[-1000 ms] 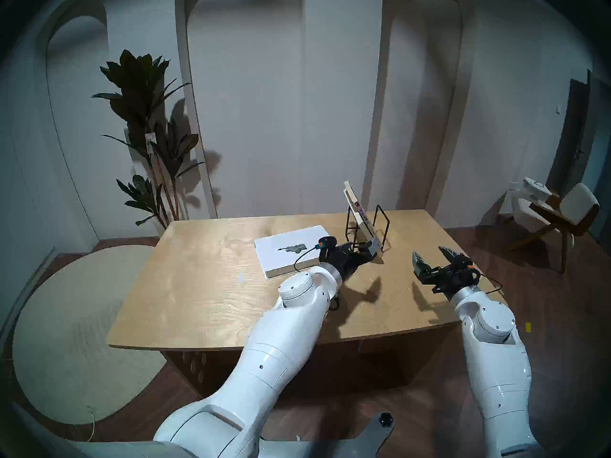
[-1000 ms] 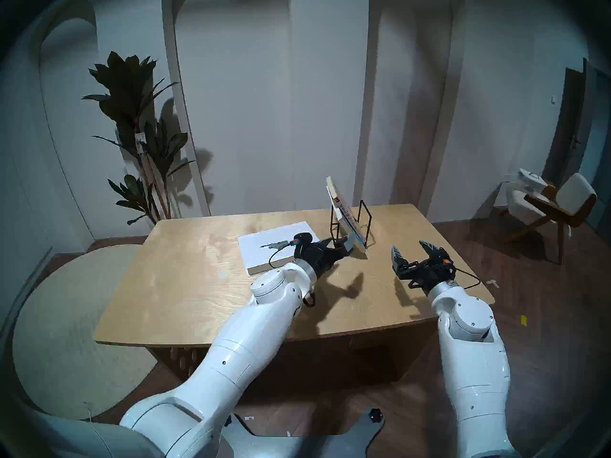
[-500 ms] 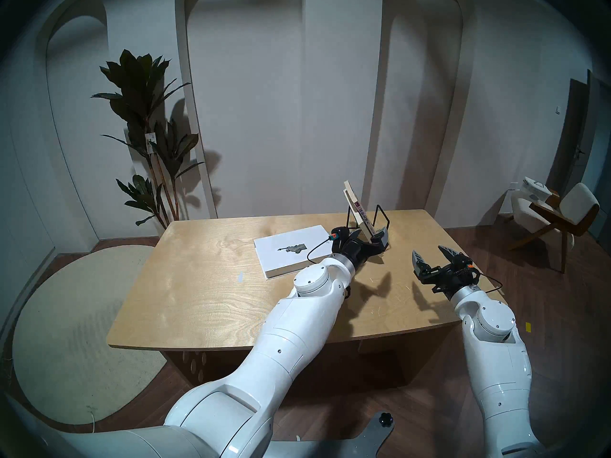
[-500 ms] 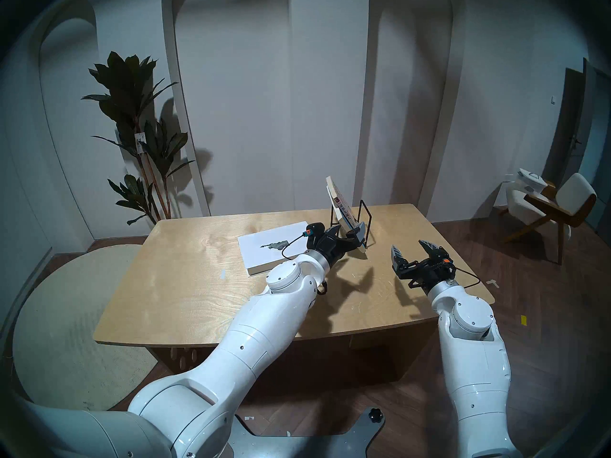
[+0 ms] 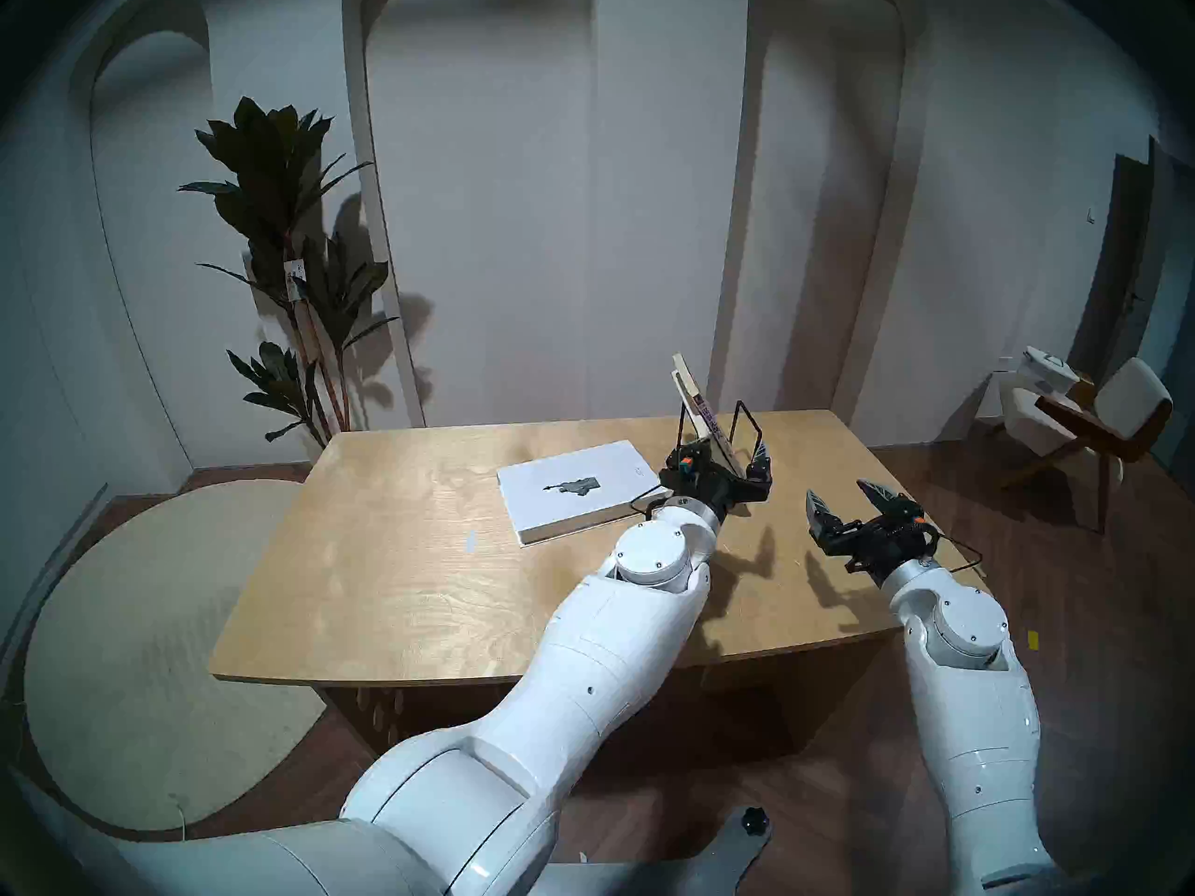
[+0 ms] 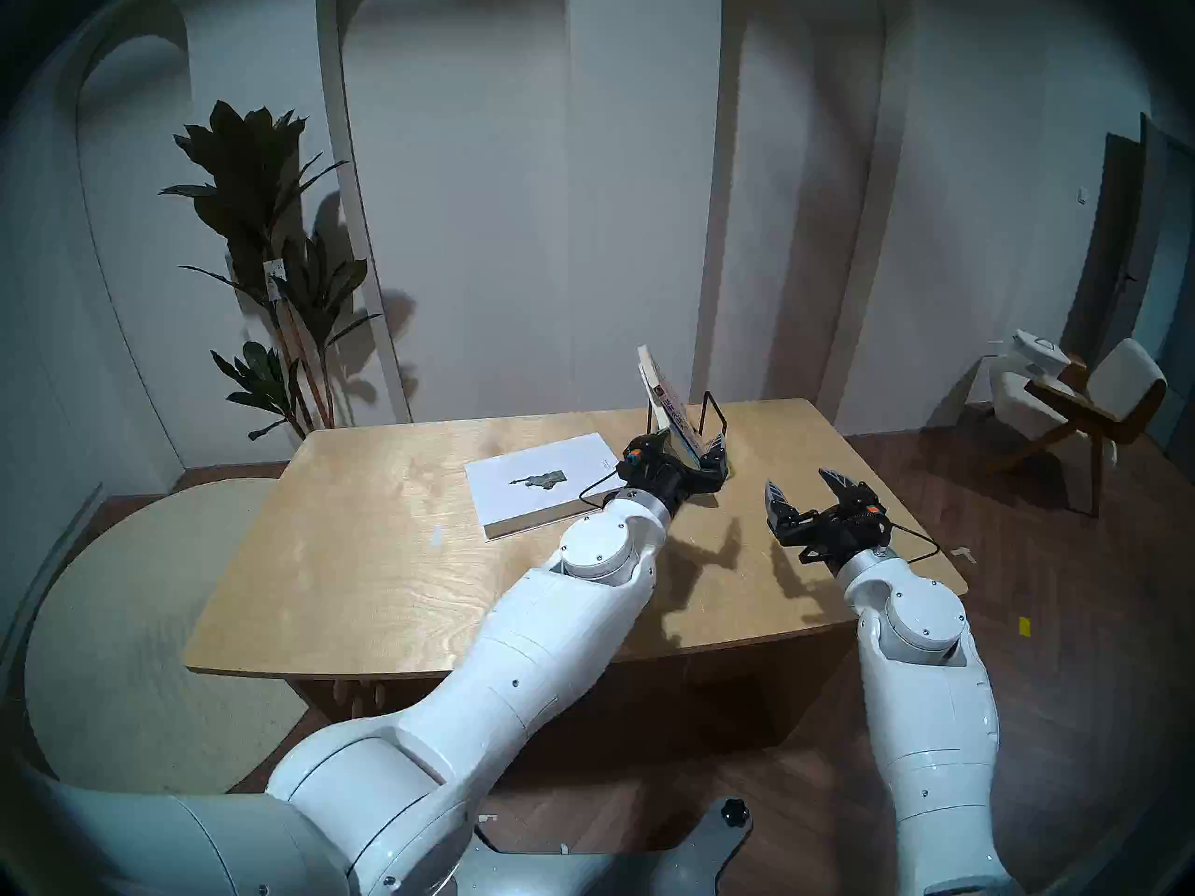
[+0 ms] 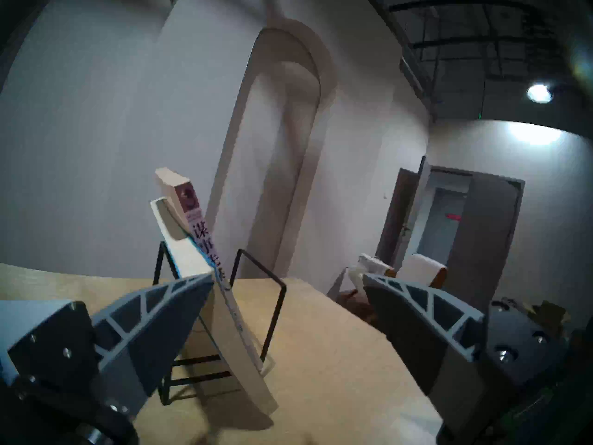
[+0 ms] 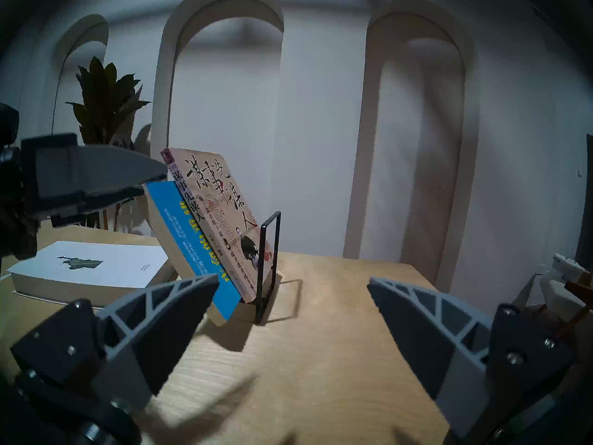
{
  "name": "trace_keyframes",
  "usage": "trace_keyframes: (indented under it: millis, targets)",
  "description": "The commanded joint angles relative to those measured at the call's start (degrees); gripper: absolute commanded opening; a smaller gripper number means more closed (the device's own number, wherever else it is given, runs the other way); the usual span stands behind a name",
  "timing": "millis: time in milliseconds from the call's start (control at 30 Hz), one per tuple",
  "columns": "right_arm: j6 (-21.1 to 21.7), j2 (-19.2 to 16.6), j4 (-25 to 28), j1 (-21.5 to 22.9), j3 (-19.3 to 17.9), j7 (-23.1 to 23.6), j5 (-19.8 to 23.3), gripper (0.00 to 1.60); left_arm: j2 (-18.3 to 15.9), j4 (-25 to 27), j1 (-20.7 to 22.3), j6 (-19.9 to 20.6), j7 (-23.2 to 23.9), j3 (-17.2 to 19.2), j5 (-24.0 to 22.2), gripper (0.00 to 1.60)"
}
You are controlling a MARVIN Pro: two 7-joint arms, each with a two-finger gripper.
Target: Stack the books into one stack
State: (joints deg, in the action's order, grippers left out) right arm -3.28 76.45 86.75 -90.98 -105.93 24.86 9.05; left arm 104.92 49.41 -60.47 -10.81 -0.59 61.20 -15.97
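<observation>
We survey the light wooden table (image 5: 401, 552) from left to right; the large thick white hardcover with a small dark figure on its cover (image 5: 569, 487) lies flat near the table's middle, which in our judgement makes it the base of the stack, since it is the widest of the three books; just to its right stands the black wire rack (image 8: 269, 258), in which the blue-green paperback (image 8: 192, 242) and the beige-pink paperback with black calligraphy (image 8: 221, 210) lean together, tilted toward the hardcover, the beige-pink one resting on the blue-green one's right face and braced by a rack upright; our left gripper (image 5: 724, 471) is level at the upper parts of the two leaning books, jaws spread wide and grasping nothing; in the left wrist view one finger lies left of the books and the other well to their right, so both books sit inside the gap, and we cannot tell whether either finger touches them; we judge that this straddle prepares a pinch across the spines; our right gripper (image 5: 844, 503) hangs above the table's right part, well apart from the rack, jaws likewise spread and empty, presumably held clear of the left arm's working space.
</observation>
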Motion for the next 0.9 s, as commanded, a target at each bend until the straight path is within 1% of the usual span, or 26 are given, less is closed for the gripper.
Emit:
trace_keyframes:
  millis: [0, 100, 200, 267, 333, 367, 433, 500, 600, 633, 733, 800, 867]
  targets:
    - [-0.8, 0.0, 1.1, 0.6, -0.1, -0.1, 0.1, 1.6, 1.4, -0.8, 3.6, 2.6, -6.5, 0.5, 2.6, 1.6]
    - [-0.8, 0.0, 1.1, 0.6, -0.1, -0.1, 0.1, 1.6, 1.9, -2.7, 4.7, 3.1, -6.9, 1.2, 2.1, 1.6]
    - [-0.8, 0.0, 1.1, 0.6, -0.1, -0.1, 0.1, 1.6, 1.9, -2.3, 4.8, 2.9, -6.5, 1.7, 1.5, 1.6]
    - [-0.8, 0.0, 1.1, 0.6, -0.1, -0.1, 0.1, 1.6, 1.7, -1.3, 4.5, 3.0, -6.6, 1.8, 1.7, 1.6]
    - [-0.8, 0.0, 1.1, 0.6, -0.1, -0.1, 0.2, 1.6, 1.0, 1.8, 3.2, 3.9, -6.8, 2.5, 1.2, 1.6]
    - [-0.8, 0.0, 1.1, 0.6, -0.1, -0.1, 0.2, 1.6, 1.0, 1.8, 3.2, 3.9, -6.8, 2.5, 1.2, 1.6]
    - [-0.8, 0.0, 1.1, 0.6, -0.1, -0.1, 0.2, 1.6, 0.2, 4.6, 1.8, 4.2, -6.7, 2.9, 1.0, 1.6]
    - [-0.7, 0.0, 1.0, 0.6, -0.1, -0.1, 0.2, 1.6, 0.0, 5.0, 1.6, 2.6, -5.8, 3.6, 0.3, 1.6]
    - [-0.7, -0.1, 1.0, 0.6, -0.1, -0.1, 0.2, 1.6, -0.8, 7.7, 0.7, 1.4, -4.2, 4.2, -0.6, 1.6]
    - [-0.7, -0.1, 1.0, 0.7, -0.1, 0.0, 0.2, 1.6, -0.9, 7.6, 1.1, 0.2, -3.5, 4.2, -0.7, 1.6]
    - [-0.7, -0.1, 0.9, 0.7, -0.1, 0.0, 0.2, 1.6, -1.5, 10.4, 0.3, -0.8, -1.7, 4.5, -1.7, 1.6]
    - [-0.7, -0.1, 0.9, 0.7, 0.0, 0.0, 0.2, 1.6, -2.5, 11.6, -0.1, -2.1, -1.3, 4.3, -1.1, 1.6]
    - [-0.7, -0.1, 0.9, 0.7, 0.0, 0.0, 0.2, 1.6, -3.9, 13.6, -1.5, -2.7, -0.9, 3.9, -0.4, 1.6]
